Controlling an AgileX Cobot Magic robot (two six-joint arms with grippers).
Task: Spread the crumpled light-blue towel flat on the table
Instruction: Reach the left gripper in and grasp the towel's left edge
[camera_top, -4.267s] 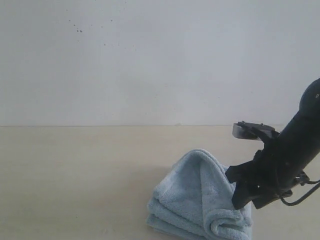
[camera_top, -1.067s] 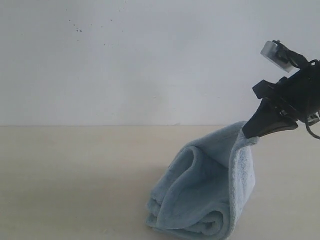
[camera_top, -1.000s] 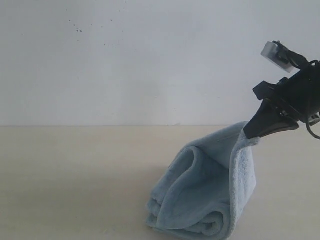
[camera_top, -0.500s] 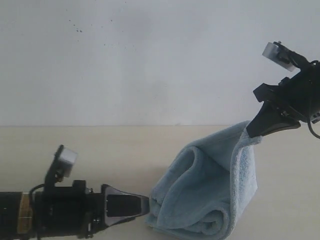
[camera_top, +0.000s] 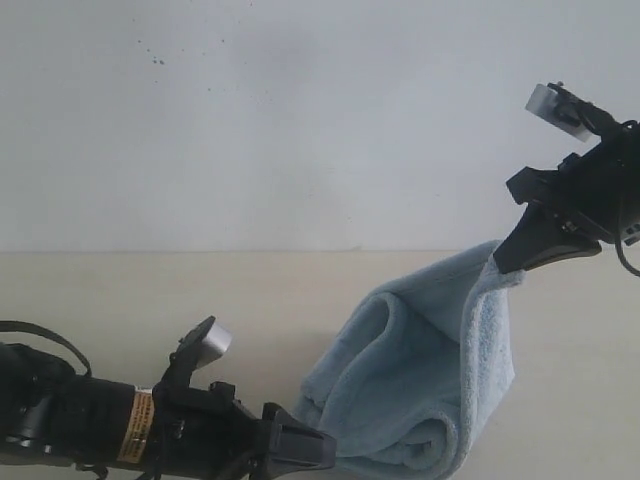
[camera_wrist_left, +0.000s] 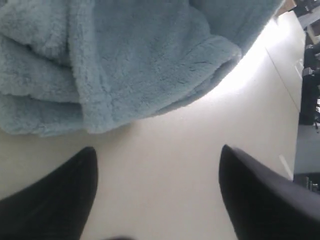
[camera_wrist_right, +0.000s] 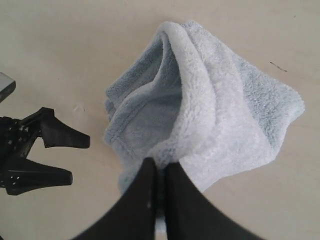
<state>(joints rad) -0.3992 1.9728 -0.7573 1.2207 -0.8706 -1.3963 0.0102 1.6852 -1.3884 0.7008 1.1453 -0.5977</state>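
- The right tool (camera_top: 497, 268) is pinched shut on one edge of the towel (camera_top: 420, 380) and holds that part up above the worktop (camera_top: 150, 290). The rest of the cloth hangs down as a cone, and its lower end lies bunched and rolled on the surface.
- The left tool (camera_top: 325, 452) lies low over the worktop with its jaws spread wide. Its tips are just beside the bottom folds but not touching them, and in the left wrist view bare surface shows between the tips and the cloth.
- The step in hand appears to be a second grasp on the low side, so the two arms can draw the cloth apart.
- To do it well, the left tool should aim for the thick hemmed fold (camera_wrist_left: 200, 55) that juts toward it, not the whole roll behind. Closing on several layers would likely keep the towel doubled when it is pulled.
- One jaw should slide along the surface under the hem while the other comes over the top, closing only once the cloth is well between them. Fluffy pile is soft and may slip from a shallow pinch.
- The right tool should hold its height, since slack in the hanging part would let the folds slump onto the target edge.
- Nothing else lies on the worktop in these views, and a plain white wall (camera_top: 300, 120) stands behind it.
- What stands in the way is the towel's own tangle of layers, and the surface right under the left jaws, which they could scrape.
- I cannot tell which corner the right tool holds.
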